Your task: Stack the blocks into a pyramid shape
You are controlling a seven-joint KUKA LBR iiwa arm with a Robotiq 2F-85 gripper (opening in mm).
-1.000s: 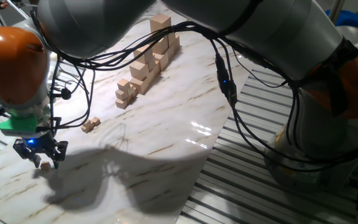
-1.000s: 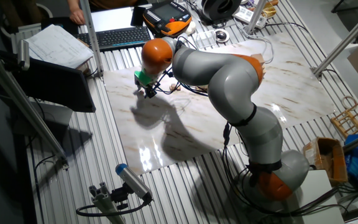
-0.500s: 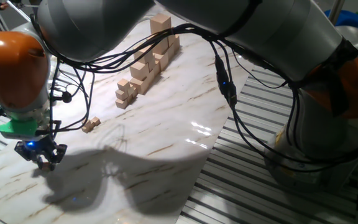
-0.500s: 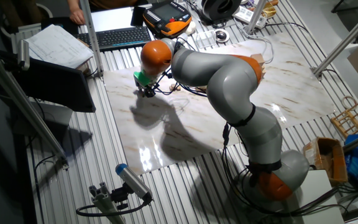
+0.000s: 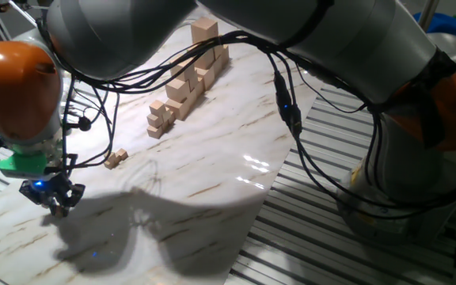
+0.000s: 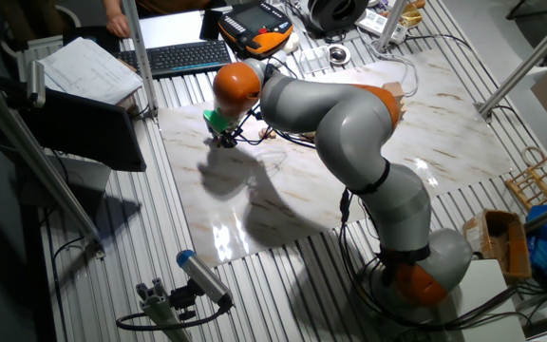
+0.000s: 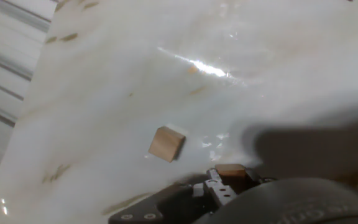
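blocks: one tiny tan cube (image 7: 231, 170) sits clamped between the fingers of the gripper (image 5: 56, 205), low over the marbled table (image 5: 212, 170) near its left edge. a second loose cube (image 7: 166, 144) lies flat on the table just beside the claw, apart from it. another small block (image 5: 115, 158) rests farther off, toward the big stepped stacks (image 5: 188, 79).

A robotics lab: slatted aluminium bench (image 6: 254, 275), keyboard (image 6: 179, 57), cabling (image 5: 291, 119).

hand (image 5: 56, 207) low over table (image 5: 212, 158) near corner | small blocks (image 5: 115, 158) between hand and stepped stack (image 5: 188, 79)
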